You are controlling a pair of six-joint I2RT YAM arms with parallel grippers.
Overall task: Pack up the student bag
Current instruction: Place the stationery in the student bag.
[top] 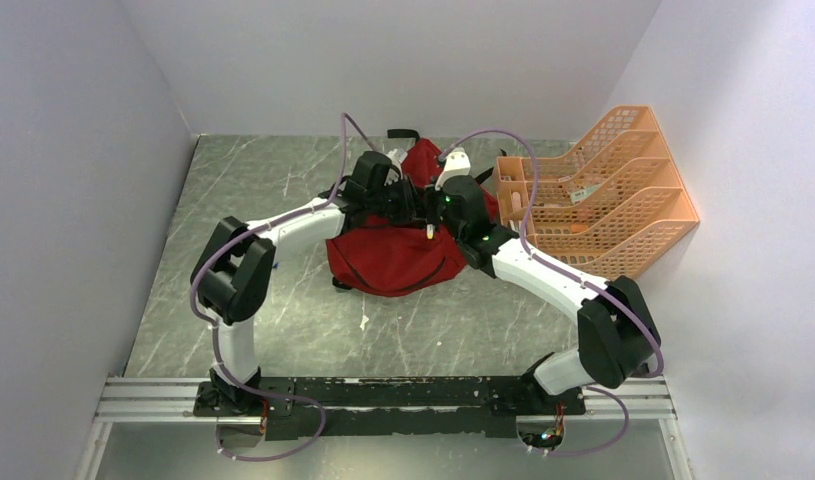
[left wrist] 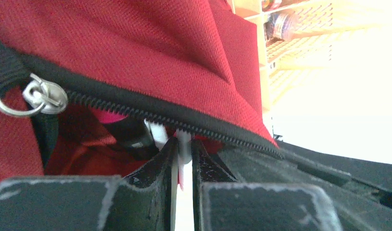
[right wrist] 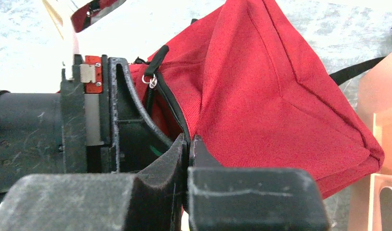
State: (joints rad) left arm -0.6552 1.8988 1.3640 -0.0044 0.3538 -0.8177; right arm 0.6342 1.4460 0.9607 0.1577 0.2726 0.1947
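Both arms (top: 288, 222) had white shells, black joints, purple cables (top: 498, 132); the right pincer (right wrist: 188, 142) was scuffed black.

No lettering, brand, number or sign is readable anywhere. The student bag (top: 393, 262) shows plain red cloth. A small container (left wrist: 280, 25) in the orange file organizer (top: 623, 200) bears a label-like patch, too blurred to read.

dark red student bag (top: 393, 262), unzipped, mid-table
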